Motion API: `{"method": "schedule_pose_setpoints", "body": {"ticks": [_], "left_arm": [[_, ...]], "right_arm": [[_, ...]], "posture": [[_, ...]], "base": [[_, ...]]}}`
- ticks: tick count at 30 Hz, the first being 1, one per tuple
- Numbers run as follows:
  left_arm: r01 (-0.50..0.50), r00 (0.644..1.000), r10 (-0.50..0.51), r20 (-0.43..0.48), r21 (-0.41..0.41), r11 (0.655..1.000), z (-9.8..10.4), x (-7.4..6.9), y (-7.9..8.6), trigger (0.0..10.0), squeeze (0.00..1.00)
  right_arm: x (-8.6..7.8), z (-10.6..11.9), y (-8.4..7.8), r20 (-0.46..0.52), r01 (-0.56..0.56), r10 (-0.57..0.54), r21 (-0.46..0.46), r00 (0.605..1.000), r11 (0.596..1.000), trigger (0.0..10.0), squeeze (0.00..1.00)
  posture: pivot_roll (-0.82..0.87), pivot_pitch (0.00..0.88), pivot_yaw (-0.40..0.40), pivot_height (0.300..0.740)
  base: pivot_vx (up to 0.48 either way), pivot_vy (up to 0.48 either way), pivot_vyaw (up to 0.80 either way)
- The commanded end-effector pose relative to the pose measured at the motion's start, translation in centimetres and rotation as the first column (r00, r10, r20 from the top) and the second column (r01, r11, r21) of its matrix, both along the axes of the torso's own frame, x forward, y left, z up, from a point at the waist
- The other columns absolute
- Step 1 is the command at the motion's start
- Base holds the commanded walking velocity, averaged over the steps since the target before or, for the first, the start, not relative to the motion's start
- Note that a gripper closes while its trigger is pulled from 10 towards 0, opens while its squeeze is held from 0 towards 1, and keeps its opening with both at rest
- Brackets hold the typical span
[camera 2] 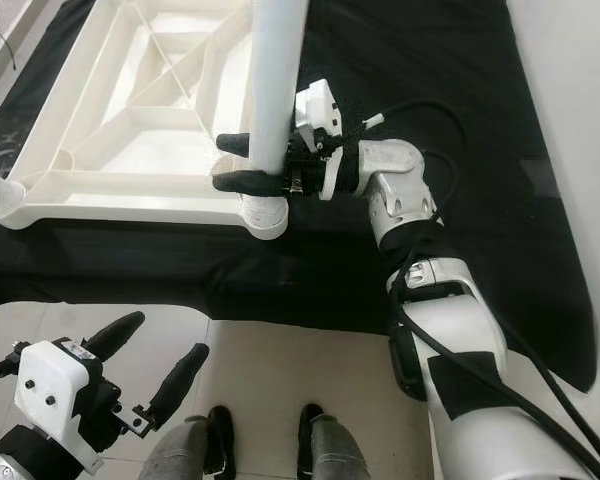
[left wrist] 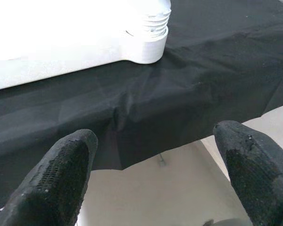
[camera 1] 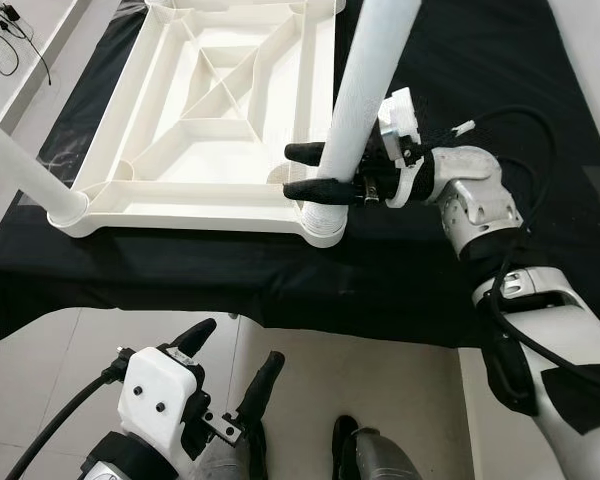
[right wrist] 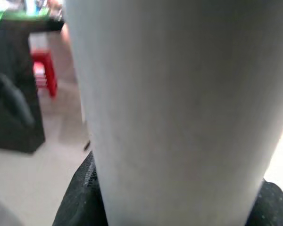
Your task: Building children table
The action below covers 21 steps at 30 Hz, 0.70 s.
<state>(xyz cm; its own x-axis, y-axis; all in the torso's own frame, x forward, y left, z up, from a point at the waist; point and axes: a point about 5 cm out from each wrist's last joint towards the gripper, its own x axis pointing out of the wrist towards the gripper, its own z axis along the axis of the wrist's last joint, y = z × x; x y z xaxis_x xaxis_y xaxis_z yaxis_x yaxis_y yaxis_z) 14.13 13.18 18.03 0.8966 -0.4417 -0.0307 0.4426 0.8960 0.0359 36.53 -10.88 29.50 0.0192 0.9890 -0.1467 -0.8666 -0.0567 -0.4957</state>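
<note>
My left gripper [camera 1: 230,352] hangs low over the pale tiled floor [camera 1: 400,400], in front of the work surface, its two black fingers [left wrist: 52,179] spread wide with nothing between them. A person's feet [camera 2: 220,440] stand on the same floor just beside it.

Beyond that lies the black cloth [camera 1: 180,280] covering the low surface, its front edge draping down. On the cloth rests the white table top [camera 1: 220,110], turned underside up so its ribbed bracing faces upward. At its near right corner, a threaded socket [camera 1: 322,222] receives a white table leg [camera 1: 365,90] standing almost upright.

My right gripper [camera 1: 305,170] reaches in from the right and pinches this leg low down, just above the socket, one finger on each side of the tube. A second white leg [camera 1: 20,160] stands in the near left corner socket, tilted outward.

Farther left, thin black cables [camera 1: 15,35] lie on a white surface beside the cloth.
</note>
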Motion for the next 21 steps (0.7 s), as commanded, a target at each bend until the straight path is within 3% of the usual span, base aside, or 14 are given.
{"method": "schedule_pose_setpoints", "body": {"ticks": [1,11,21], "left_arm": [[0.017,1.000,-0.017,-0.022,0.009,1.000,-0.1,-0.3,0.0,10.0,0.00],[0.017,1.000,-0.017,-0.019,0.007,1.000,0.0,-0.1,-0.1,10.0,0.00],[0.015,1.000,-0.015,-0.018,0.006,1.000,0.0,-0.1,-0.1,10.0,0.00]], "right_arm": [[-0.1,-4.5,-0.1,-0.129,-0.030,0.005,-0.191,0.992,0.981,10.0,0.00],[-0.1,-4.1,0.5,-0.111,-0.070,0.039,-0.289,0.993,0.955,10.0,0.00],[0.5,-4.9,1.5,-0.282,-0.004,-0.059,-0.217,0.957,0.976,10.0,0.00]], "posture": [[0.11,0.405,0.039,0.740],[0.11,0.409,0.031,0.740],[0.10,0.418,0.025,0.740]], "base": [[0.000,0.000,0.00],[0.000,0.000,0.00],[0.000,0.000,0.00]]}}
